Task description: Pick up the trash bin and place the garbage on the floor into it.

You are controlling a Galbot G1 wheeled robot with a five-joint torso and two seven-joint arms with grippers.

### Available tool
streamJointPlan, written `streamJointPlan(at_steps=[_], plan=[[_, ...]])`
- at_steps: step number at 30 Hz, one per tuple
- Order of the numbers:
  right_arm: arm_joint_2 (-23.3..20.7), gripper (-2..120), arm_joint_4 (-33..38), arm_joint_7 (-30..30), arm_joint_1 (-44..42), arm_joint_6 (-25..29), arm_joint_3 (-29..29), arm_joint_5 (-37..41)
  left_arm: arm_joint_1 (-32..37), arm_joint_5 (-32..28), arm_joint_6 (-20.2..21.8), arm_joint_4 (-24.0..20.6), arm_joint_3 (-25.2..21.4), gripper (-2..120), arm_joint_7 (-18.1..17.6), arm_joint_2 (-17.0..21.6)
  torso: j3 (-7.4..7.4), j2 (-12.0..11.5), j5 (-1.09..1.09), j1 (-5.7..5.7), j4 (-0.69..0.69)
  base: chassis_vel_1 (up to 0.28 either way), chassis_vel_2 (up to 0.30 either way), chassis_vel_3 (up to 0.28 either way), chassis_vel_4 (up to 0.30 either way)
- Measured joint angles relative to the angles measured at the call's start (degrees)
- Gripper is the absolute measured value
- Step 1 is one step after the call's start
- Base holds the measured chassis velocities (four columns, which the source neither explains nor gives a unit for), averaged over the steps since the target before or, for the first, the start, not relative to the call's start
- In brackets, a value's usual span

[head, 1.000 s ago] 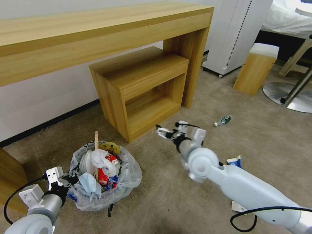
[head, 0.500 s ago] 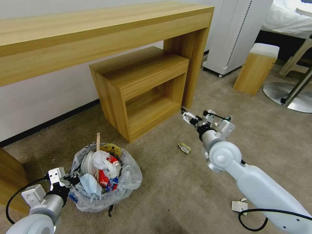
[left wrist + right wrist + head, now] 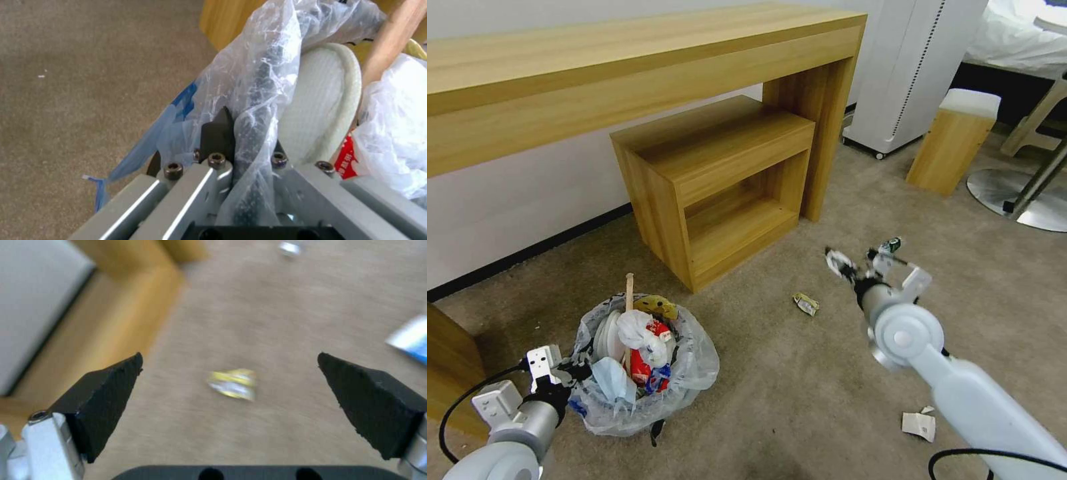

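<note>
The trash bin, lined with a clear crinkly bag, stands on the beige floor at lower left. It holds a white slipper, a wooden stick, red wrappers and white plastic. My left gripper is shut on the bin's rim and bag. My right gripper hangs open above the floor, to the right of a crumpled yellow wrapper. In the right wrist view that wrapper lies between the fingers, farther down. A small bottle, a blue-white carton and crumpled paper also lie on the floor.
A long wooden desk runs along the wall, with a low open cabinet under its right end. At the back right stand a white appliance, a wooden stool and a round metal chair base.
My right arm has swung to the right, from in front of the cabinet to beyond the crumpled yellow wrapper, which it no longer covers. The bin and left gripper have hardly moved.
</note>
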Motion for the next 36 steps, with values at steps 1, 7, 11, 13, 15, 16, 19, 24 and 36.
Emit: streamJointPlan(at_steps=[1, 7, 11, 13, 15, 16, 19, 24, 36], plan=[[0.3, 100, 0.0, 1.4, -1.2, -0.3, 0.9, -0.1, 0.0, 0.0, 0.0, 0.0, -0.1, 1, 0.0, 0.0, 0.0, 0.0, 0.0, 0.0, 0.0, 0.0, 0.0, 0.0, 0.0], [0.5, 100, 1.2, 5.6, -9.9, -1.5, 8.9, -2.0, -0.2, -0.1, -0.4, 0.5, -0.2, 1, 0.1, 0.1, 0.0, 0.0, -0.02, 0.0, -0.02, 0.0, 0.0, 0.0, 0.0], [-0.6, 100, 0.9, 5.2, -16.4, -2.9, 15.7, -1.9, -0.6, -0.1, -0.4, 0.9, 0.1, 1, 0.1, 0.0, -0.01, 0.0, -0.03, 0.0, -0.02, 0.0, 0.0, 0.0, 0.0], [-1.2, 100, 0.8, 4.3, -20.2, -4.0, 18.0, -1.2, -0.8, -0.1, -0.4, 0.9, 0.1, 1, 0.1, 0.0, 0.0, 0.0, 0.0, 0.0, -0.02, 0.0, 0.0, 0.0, 0.0], [-1.1, 100, 0.9, 4.3, -21.9, -4.1, 18.7, -0.8, -0.8, -0.2, -0.4, 0.9, 0.1, 1, 0.1, 0.0, 0.0, 0.0, -0.01, 0.0, -0.01, 0.0, 0.0, 0.0, 0.0], [-1.0, 100, 0.9, 4.4, -22.7, -4.1, 18.8, -0.7, -0.8, -0.2, -0.4, 0.8, 0.0, 1, 0.1, -0.1, 0.0, 0.0, -0.01, 0.0, 0.0, 0.0, 0.0, 0.0, 0.0], [-0.3, 100, 0.7, 5.1, -25.7, -4.0, 18.7, -1.4, -0.7, -0.5, -0.7, 0.6, -0.2, 1, 0.1, -0.1, 0.0, 0.0, -0.01, 0.0, 0.0, 0.0, 0.0, 0.0, 0.0], [1.5, 100, -2.3, 6.5, -28.1, -3.3, 17.9, -2.9, -0.7, -0.9, -1.0, 0.6, -0.4, 1, 0.2, 0.0, 0.0, 0.0, -0.01, 0.0, 0.0, 0.0, 0.0, 0.0, 0.0], [5.8, 100, -11.0, 3.7, -31.5, -0.3, 17.5, -9.4, -0.8, -1.7, -1.1, 0.9, -0.6, 1, 0.2, 1.1, 0.0, 0.0, -0.02, 0.0, -0.01, 0.0, 0.0, 0.0, 0.0]])
